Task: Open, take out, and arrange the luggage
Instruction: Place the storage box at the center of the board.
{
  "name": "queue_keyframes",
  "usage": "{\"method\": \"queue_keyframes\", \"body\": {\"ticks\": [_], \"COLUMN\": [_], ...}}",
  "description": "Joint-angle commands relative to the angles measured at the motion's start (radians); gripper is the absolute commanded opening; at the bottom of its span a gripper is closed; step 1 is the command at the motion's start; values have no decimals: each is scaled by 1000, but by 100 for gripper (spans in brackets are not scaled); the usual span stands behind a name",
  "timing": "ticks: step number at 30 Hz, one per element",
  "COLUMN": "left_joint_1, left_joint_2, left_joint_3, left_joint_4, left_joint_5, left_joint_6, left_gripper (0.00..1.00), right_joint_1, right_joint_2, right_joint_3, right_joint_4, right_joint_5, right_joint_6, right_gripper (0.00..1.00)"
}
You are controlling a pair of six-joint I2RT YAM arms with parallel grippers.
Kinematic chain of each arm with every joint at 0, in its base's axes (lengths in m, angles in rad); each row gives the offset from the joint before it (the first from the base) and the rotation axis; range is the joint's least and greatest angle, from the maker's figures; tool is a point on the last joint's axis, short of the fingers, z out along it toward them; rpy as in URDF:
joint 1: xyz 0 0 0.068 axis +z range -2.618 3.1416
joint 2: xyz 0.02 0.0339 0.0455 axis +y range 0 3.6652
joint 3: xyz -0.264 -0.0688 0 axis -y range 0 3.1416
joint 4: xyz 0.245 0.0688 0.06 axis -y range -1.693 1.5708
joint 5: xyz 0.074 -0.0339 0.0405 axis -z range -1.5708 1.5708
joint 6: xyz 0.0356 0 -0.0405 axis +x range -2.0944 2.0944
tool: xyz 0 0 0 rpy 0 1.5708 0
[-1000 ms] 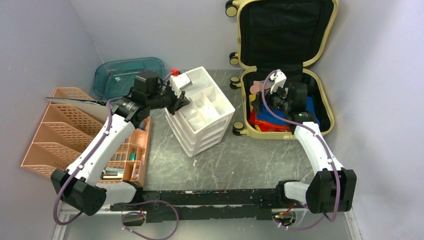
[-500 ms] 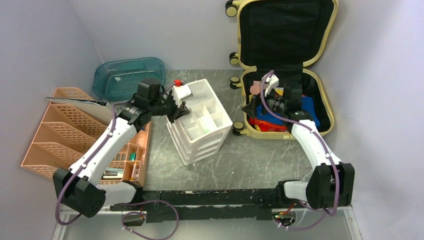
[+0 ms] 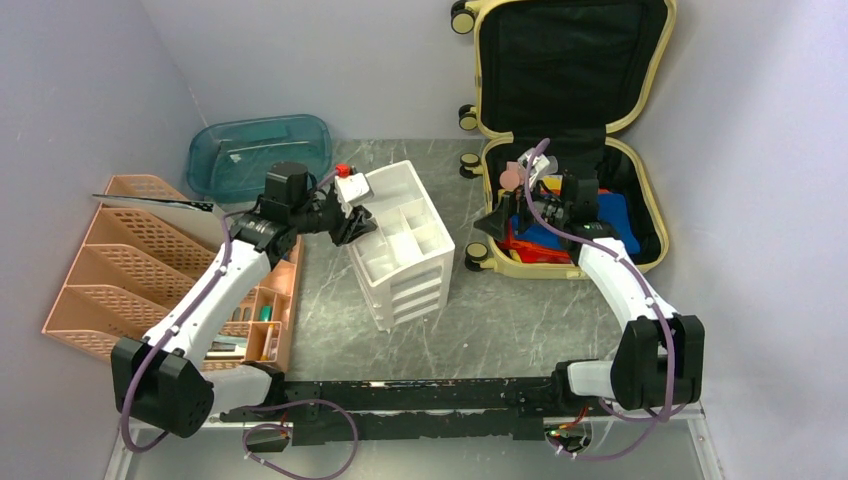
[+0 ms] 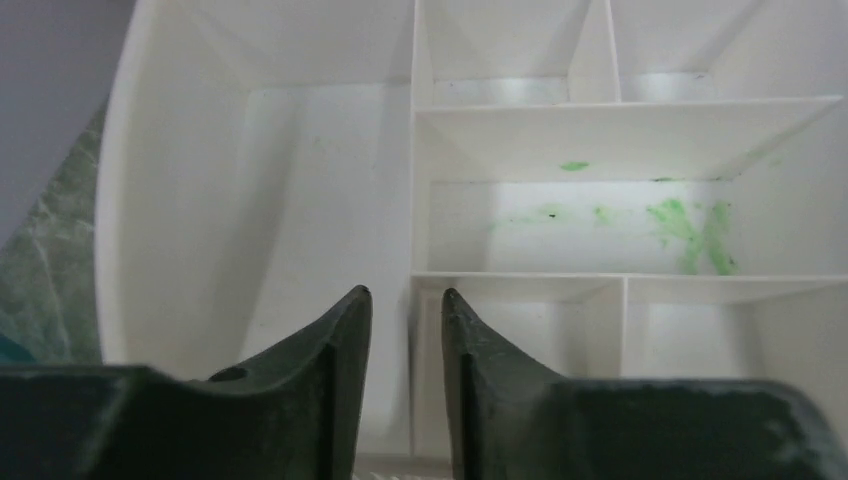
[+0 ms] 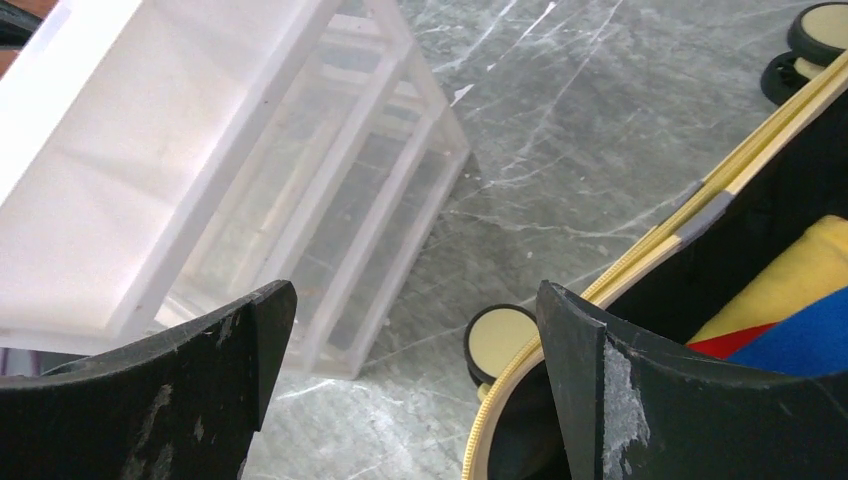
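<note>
The pale yellow luggage (image 3: 540, 270) lies open at the back right, its black-lined lid (image 3: 570, 60) leaning on the wall. Red, blue and yellow fabric (image 3: 540, 235) lies in the lower half. My right gripper (image 3: 497, 216) is open and empty over the luggage's left rim. In the right wrist view this gripper (image 5: 410, 320) spans the yellow rim (image 5: 640, 265) and a wheel (image 5: 500, 335). My left gripper (image 3: 352, 218) is opening at the left side of the white drawer unit (image 3: 405, 250). In the left wrist view (image 4: 405, 300) a white divider (image 4: 415, 230) stands between its fingertips.
A teal plastic tray (image 3: 250, 150) sits at the back left. A peach mesh organiser (image 3: 130, 270) fills the left side. The drawer unit also shows in the right wrist view (image 5: 150, 200), left of the luggage, with grey marble table (image 3: 480, 320) between them. Walls close in on three sides.
My left gripper has moved down and the drawer unit has turned and shifted with it. My right gripper has swung left from inside the luggage to its left rim.
</note>
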Motion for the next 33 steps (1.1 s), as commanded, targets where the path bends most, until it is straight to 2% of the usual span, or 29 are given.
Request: {"method": "queue_keyframes", "body": {"ticks": [1, 5, 13, 17, 20, 23, 26, 31, 33], "left_joint_1": [9, 17, 98, 128, 129, 129, 129, 129, 129], "left_joint_2": [-35, -49, -137, -183, -218, -245, -254, -239, -229], "left_joint_3": [1, 8, 56, 46, 25, -8, -36, -37, -33], "left_joint_4": [114, 110, 75, 30, -38, -89, -127, -157, -156], "left_joint_5": [44, 9, -88, -109, -122, -105, -57, 21, 57], "left_joint_6": [22, 6, -93, -89, -3, 60, 98, 118, 120], "left_gripper": [45, 65, 86, 86, 83, 79, 74, 60, 56], "right_joint_1": [2, 3, 39, 57, 57, 57, 57, 69, 75], "right_joint_2": [2, 10, 36, 83, 142, 216, 280, 346, 365], "right_joint_3": [-14, -15, 34, 117, 196, 259, 292, 315, 338], "right_joint_4": [77, 77, 29, -30, -83, -111, -107, -146, -194], "right_joint_5": [-71, -82, -83, -105, -156, -216, -291, -354, -382], "right_joint_6": [47, 60, 18, -23, -31, -26, 6, 18, -26], "right_gripper": [95, 95, 94, 92, 85, 66, 37, 0, 0]}}
